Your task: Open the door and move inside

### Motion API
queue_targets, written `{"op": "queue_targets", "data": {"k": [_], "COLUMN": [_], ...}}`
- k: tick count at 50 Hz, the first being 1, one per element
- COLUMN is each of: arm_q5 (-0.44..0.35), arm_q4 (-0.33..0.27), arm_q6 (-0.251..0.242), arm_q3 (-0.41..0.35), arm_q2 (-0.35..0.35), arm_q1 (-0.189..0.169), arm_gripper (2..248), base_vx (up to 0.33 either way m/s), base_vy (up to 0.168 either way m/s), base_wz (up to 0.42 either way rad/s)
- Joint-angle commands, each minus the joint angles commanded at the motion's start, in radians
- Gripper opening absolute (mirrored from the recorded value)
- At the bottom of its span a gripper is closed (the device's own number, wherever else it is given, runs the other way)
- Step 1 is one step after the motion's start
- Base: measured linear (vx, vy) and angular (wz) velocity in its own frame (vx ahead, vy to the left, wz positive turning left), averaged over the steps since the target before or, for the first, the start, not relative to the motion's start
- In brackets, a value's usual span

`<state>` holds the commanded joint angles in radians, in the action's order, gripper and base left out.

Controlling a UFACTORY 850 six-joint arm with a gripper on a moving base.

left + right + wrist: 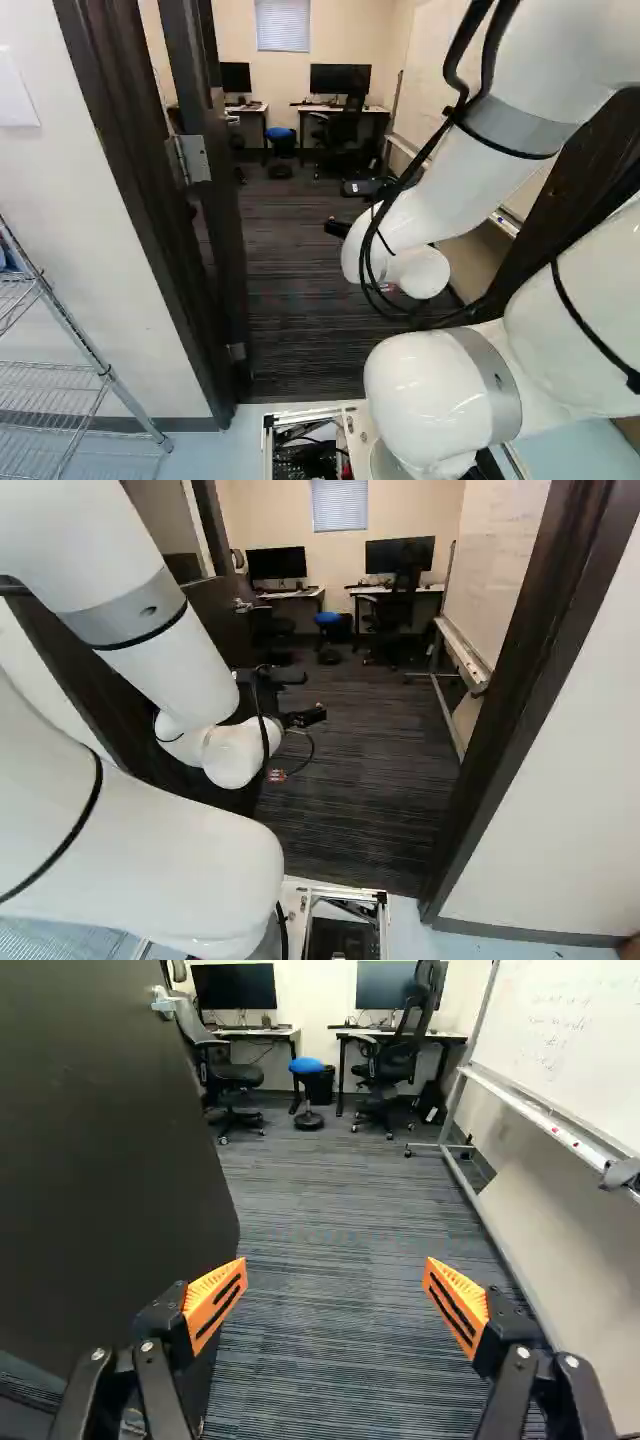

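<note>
The gripper (311,695) is stretched out past the doorway, over the dark carpet in the right base view. In the wrist view the gripper (336,1298) stands open, its orange pads wide apart with only carpet seen between them. The dark door (100,1150) is swung inward and stands beside one finger; whether they touch I cannot tell. Its silver handle (163,1002) is farther ahead, away from the fingers. The hinge (194,158) shows in the left base view. The door frame (530,680) stands at the right of the right base view.
Beyond the doorway lies striped carpet (330,1220). A whiteboard on a wheeled stand (470,1172) lines the side opposite the door. Desks, monitors (234,986), office chairs (395,1060) and a blue stool (306,1065) are at the back. A wire shelf (60,365) stands outside by the wall.
</note>
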<state>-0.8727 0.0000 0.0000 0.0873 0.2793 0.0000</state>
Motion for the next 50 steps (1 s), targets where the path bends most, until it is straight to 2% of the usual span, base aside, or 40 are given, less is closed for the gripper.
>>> {"op": "queue_targets", "data": {"k": [50], "arm_q5": [0.000], "arm_q4": [0.000], "arm_q6": [0.000], "arm_q3": [0.000], "arm_q2": [0.000], "arm_q1": [0.000], "arm_gripper": [247], "base_vx": [0.130], "base_vy": [-0.055], "base_wz": [0.000]}}
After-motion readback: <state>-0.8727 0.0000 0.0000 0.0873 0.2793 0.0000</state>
